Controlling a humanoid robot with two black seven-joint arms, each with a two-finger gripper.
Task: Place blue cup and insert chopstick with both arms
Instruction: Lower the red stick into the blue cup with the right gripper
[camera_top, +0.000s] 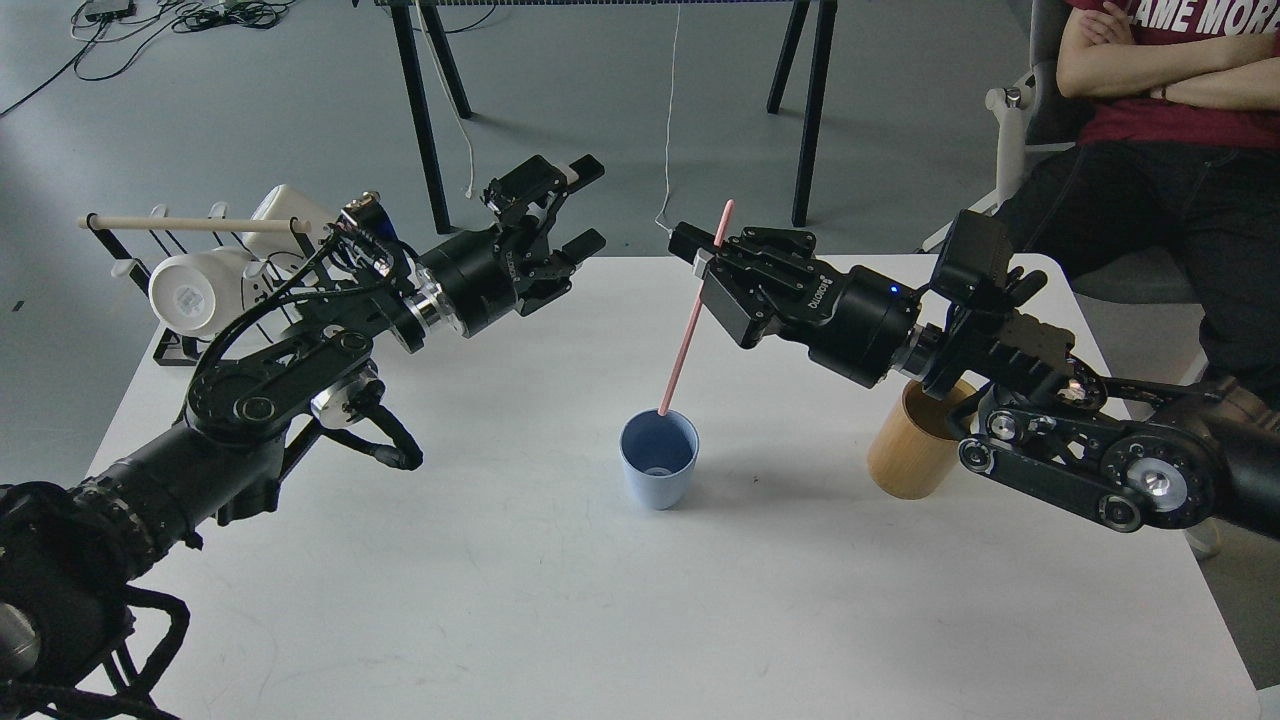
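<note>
Leaning upper-right, the chopstick (692, 322), clenched by the right tool (712, 268), tips into the blue cup (658, 472).

Pale blue cup (658, 458) upright, open, mid-table. Thin pink chopstick (694, 313) tilted, lower tip at cup's far rim, upper part pinched in the right gripper (703, 266).
</note>
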